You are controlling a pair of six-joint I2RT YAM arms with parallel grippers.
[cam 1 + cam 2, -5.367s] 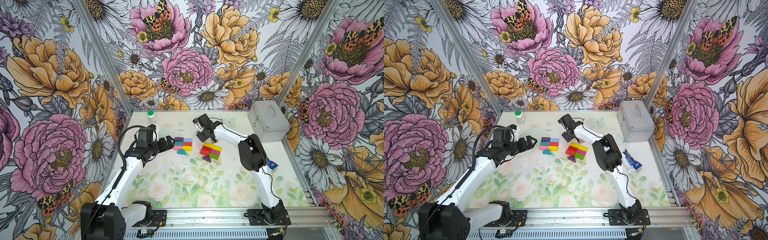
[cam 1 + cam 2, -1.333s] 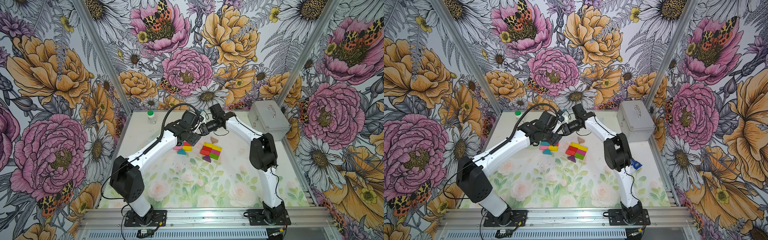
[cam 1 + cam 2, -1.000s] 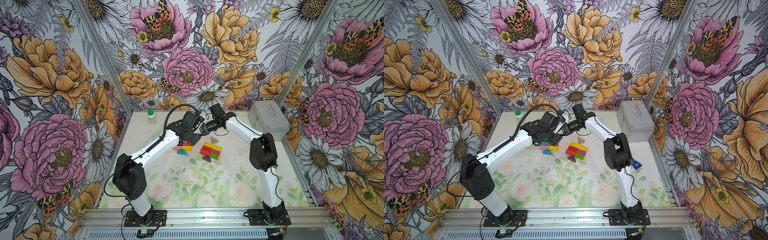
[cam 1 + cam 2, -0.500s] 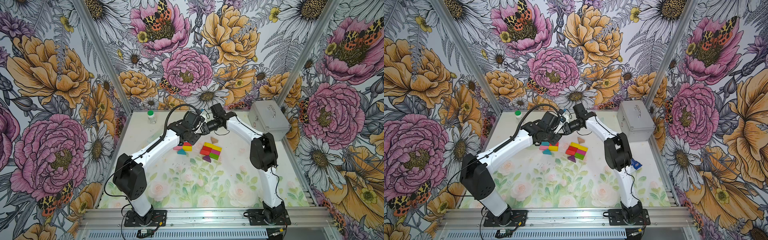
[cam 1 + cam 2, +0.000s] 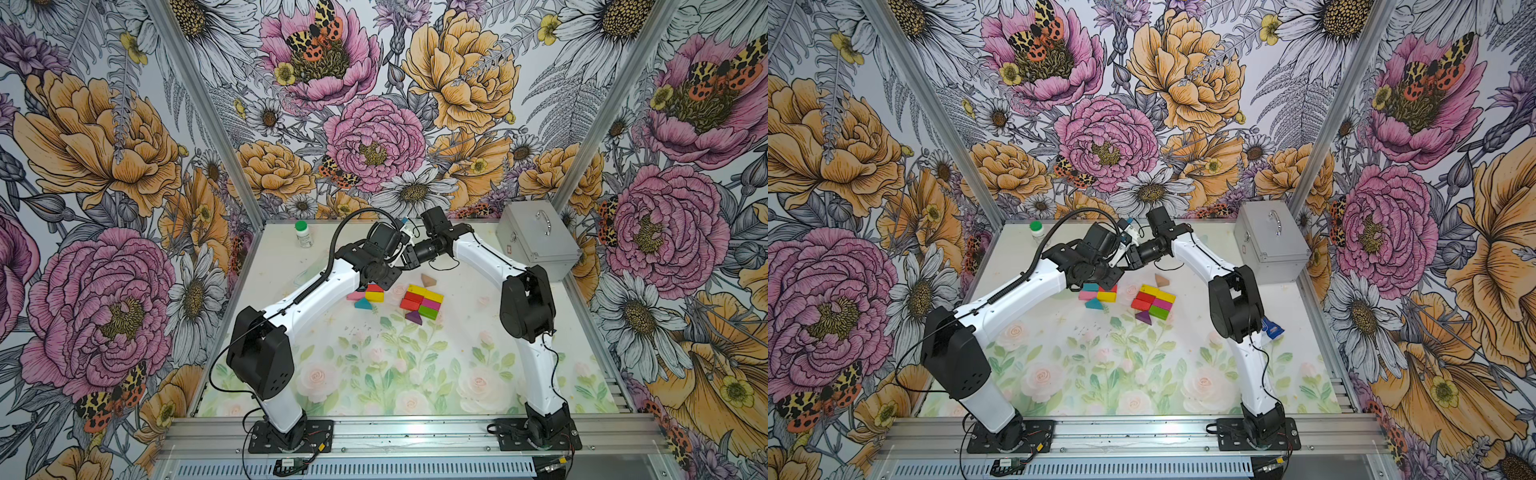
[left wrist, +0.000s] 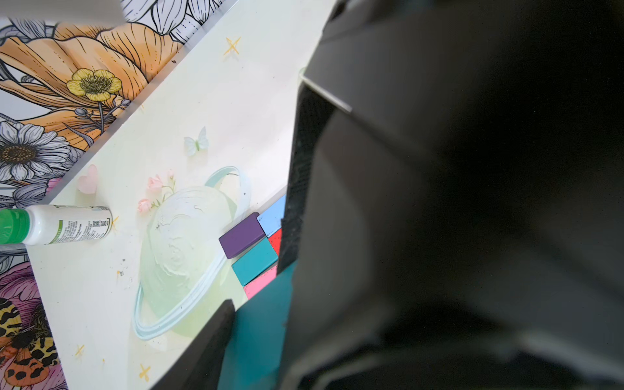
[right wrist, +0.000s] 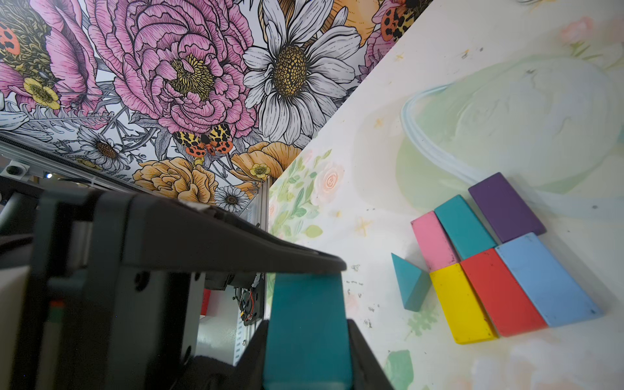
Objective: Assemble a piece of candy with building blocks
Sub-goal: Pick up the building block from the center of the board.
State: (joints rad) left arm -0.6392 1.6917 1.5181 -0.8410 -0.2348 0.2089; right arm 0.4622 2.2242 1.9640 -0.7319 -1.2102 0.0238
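Building blocks [image 5: 422, 299] are lying in two flat clusters on desk [image 5: 374, 374]; one teal block [image 7: 307, 304] is hanging above, rt tool [image 7: 307, 337] pinching its sides, lt tool [image 6: 256, 317] apparently clamping it too, prob. handover to re-orient grip

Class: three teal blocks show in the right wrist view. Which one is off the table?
The teal block clamped in the right gripper, raised above the table. The teal brick and teal triangle lie on it.
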